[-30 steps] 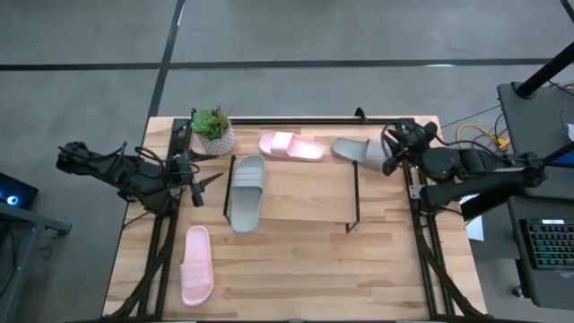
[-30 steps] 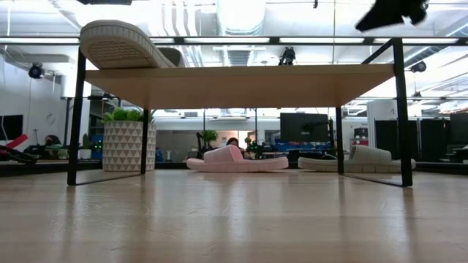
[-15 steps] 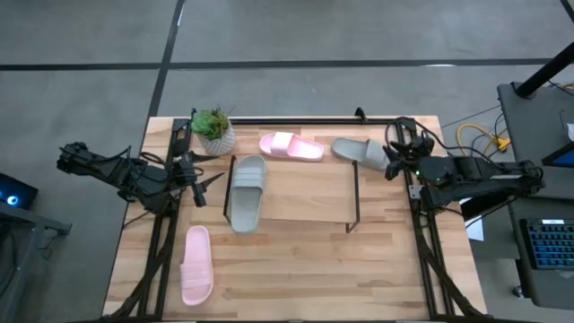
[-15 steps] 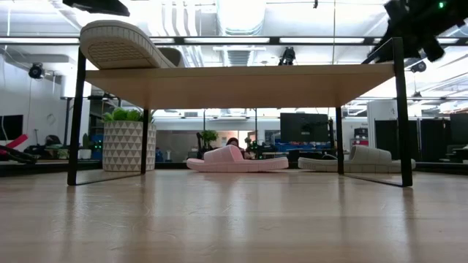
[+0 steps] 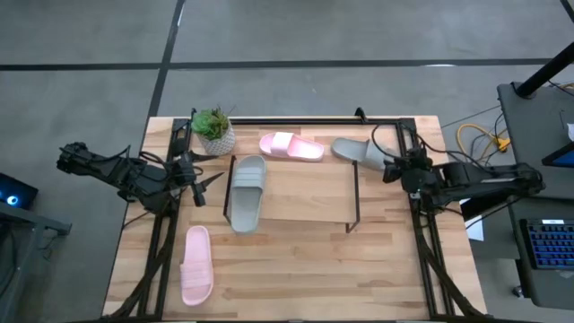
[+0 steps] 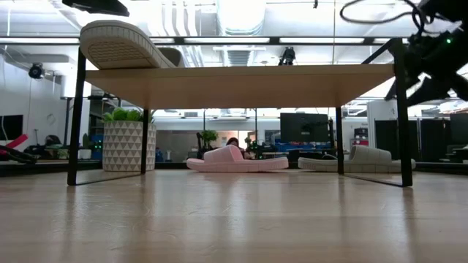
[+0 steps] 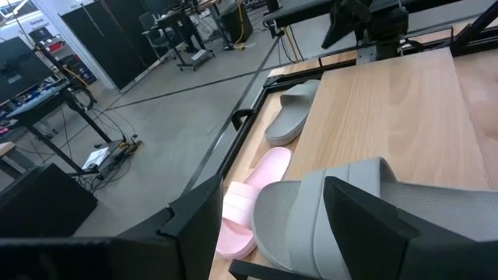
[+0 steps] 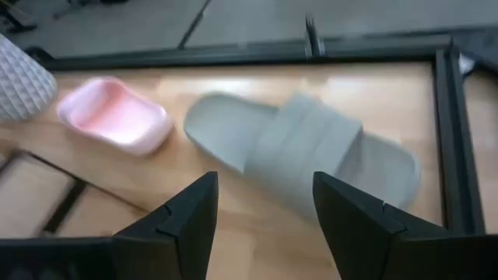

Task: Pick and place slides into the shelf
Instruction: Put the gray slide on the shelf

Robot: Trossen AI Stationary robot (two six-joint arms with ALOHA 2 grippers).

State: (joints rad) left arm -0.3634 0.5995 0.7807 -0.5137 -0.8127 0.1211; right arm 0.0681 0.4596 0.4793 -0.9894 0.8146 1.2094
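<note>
Hovering spread-fingered, the right gripper (image 5: 391, 168) faces the soft grey strap sandal (image 5: 360, 152) lying behind the black-rod, wooden-board shelf (image 5: 309, 193); it should straddle the strap squarely. The left gripper (image 5: 199, 176) waits open.

A potted plant (image 5: 213, 131) stands at the table's (image 5: 296, 269) far left corner; a keyboard (image 5: 547, 256) sits off right.

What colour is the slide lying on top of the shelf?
Grey. The slide on the shelf shows best in the high view.
</note>
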